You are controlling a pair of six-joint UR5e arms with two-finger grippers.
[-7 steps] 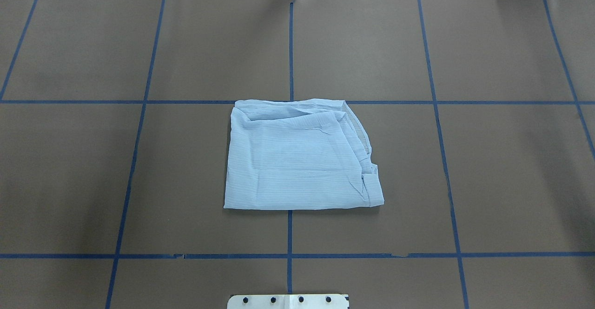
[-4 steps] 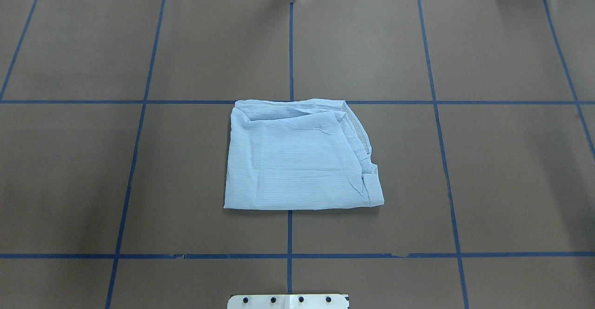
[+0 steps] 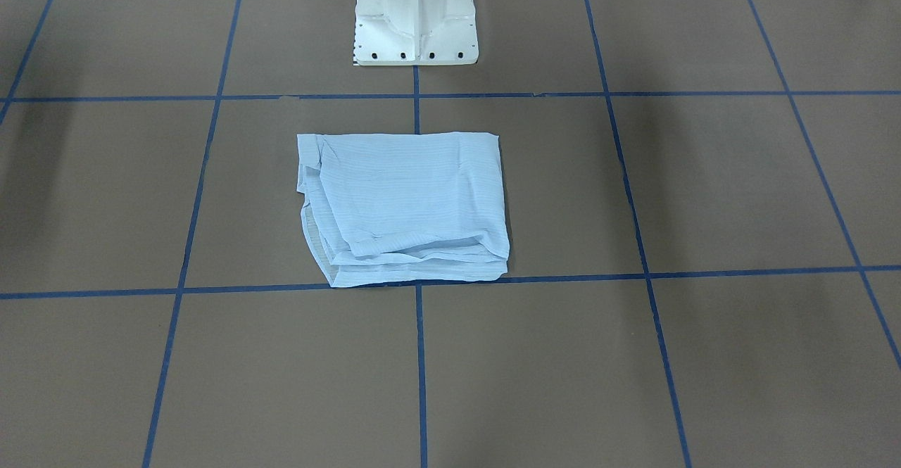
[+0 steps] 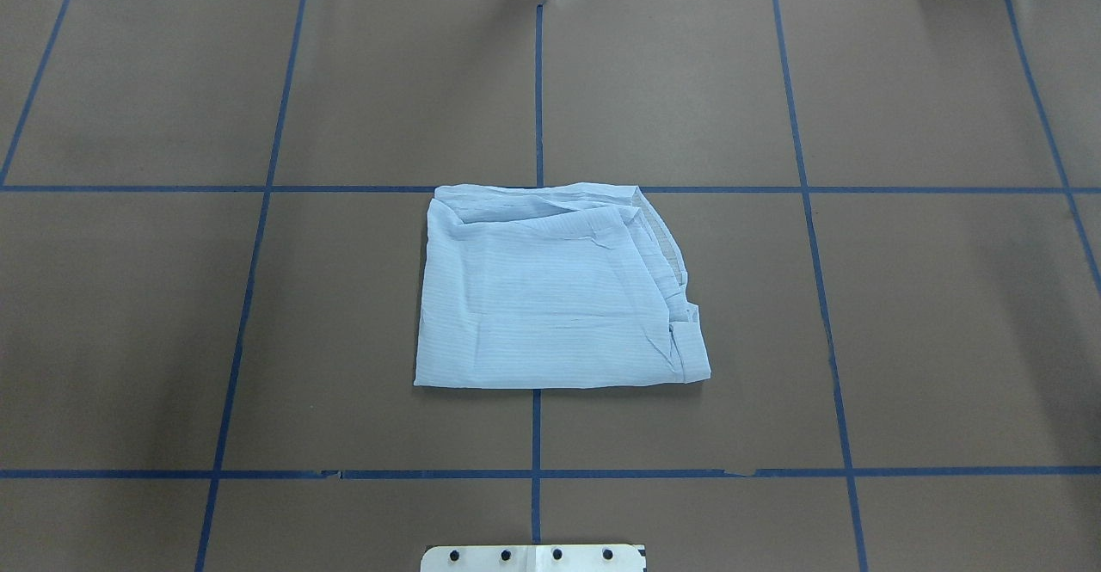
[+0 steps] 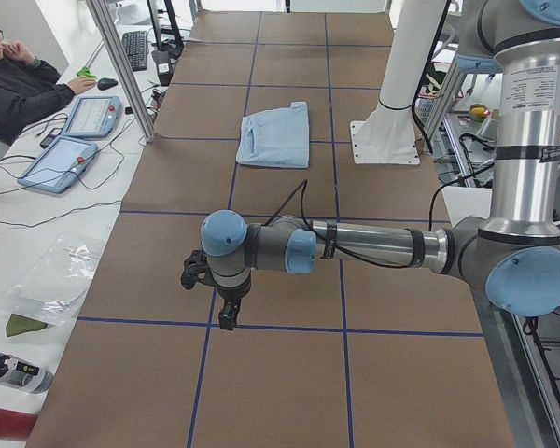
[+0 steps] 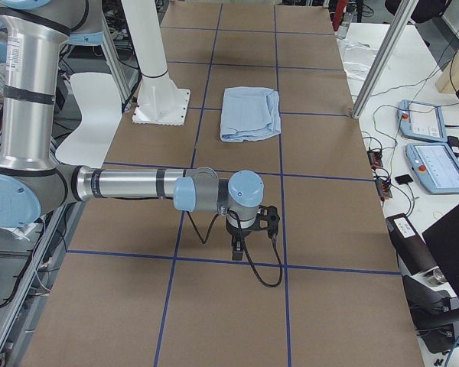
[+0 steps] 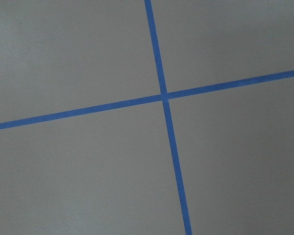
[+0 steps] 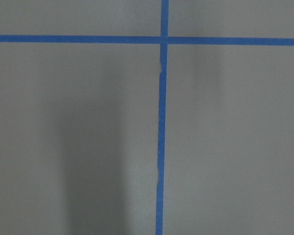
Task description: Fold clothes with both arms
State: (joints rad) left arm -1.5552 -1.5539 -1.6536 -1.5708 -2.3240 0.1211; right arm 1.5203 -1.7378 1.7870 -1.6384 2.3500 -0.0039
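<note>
Jaws down, the left gripper (image 5: 226, 315) hangs from the outstretched left arm (image 5: 364, 247) over a crossing of blue tape lines (image 7: 162, 95) toward the left end of the worktop (image 4: 946, 340). It appears to hover clear of the surface. From this side view alone I cannot tell whether it is parted or clenched. The right gripper (image 6: 237, 248) hangs the same way from the right arm (image 6: 130, 183) toward the worktop's right end, and its grip is just as unreadable. Well apart from both, the shirt (image 4: 550, 292) lies flat at the middle of the worktop, folded into a rough rectangle. Its layered edges show along the far side and the robot's right, and it is near the white pedestal base (image 3: 415, 24)
</note>
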